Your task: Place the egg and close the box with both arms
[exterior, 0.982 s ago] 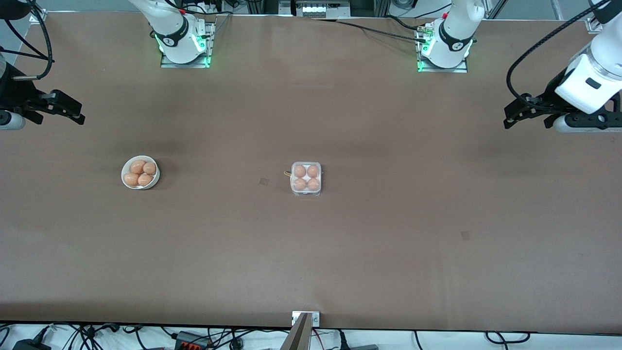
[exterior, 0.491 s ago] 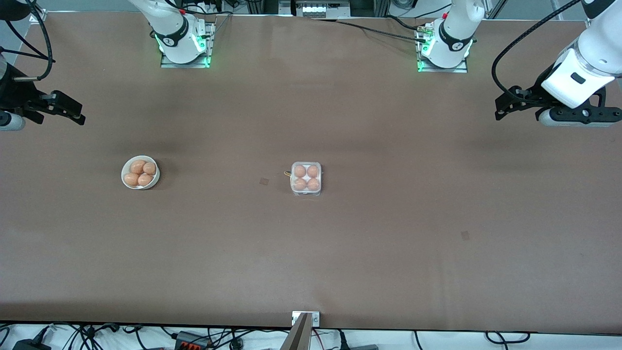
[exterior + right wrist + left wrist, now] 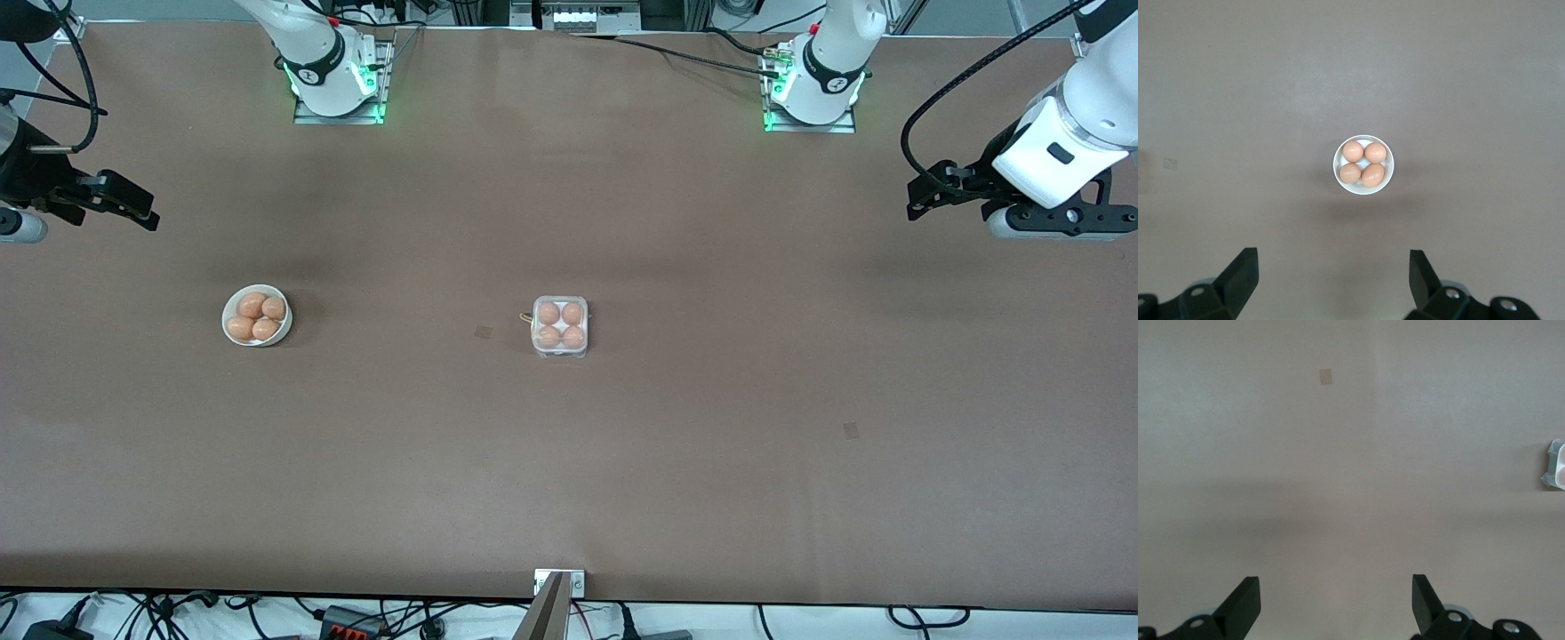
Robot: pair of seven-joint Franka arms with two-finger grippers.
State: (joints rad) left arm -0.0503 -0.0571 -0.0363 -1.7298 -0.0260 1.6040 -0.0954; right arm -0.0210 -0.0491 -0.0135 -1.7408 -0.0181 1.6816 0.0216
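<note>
The clear box point(image 3: 560, 352) sits mid-table with its lid down and a brown egg point(image 3: 549, 313) in every cell. Its edge shows in the left wrist view point(image 3: 1554, 463). My left gripper point(image 3: 916, 204) is open and empty, up in the air over the left arm's end of the table; its view point(image 3: 1335, 588) shows bare table below. My right gripper point(image 3: 147, 213) is open and empty, up in the air over the right arm's end. In its view point(image 3: 1333, 265) it looks toward the white bowl point(image 3: 1337, 167).
The round white bowl point(image 3: 226, 322) holds several brown eggs point(image 3: 252, 305) and stands toward the right arm's end of the table. Two small tape marks point(image 3: 483, 332) point(image 3: 851, 430) lie on the brown table. A metal bracket point(image 3: 559, 582) sits at the table's near edge.
My left gripper has moved a little without rising. The right gripper has barely shifted. Box and bowl have not moved.
</note>
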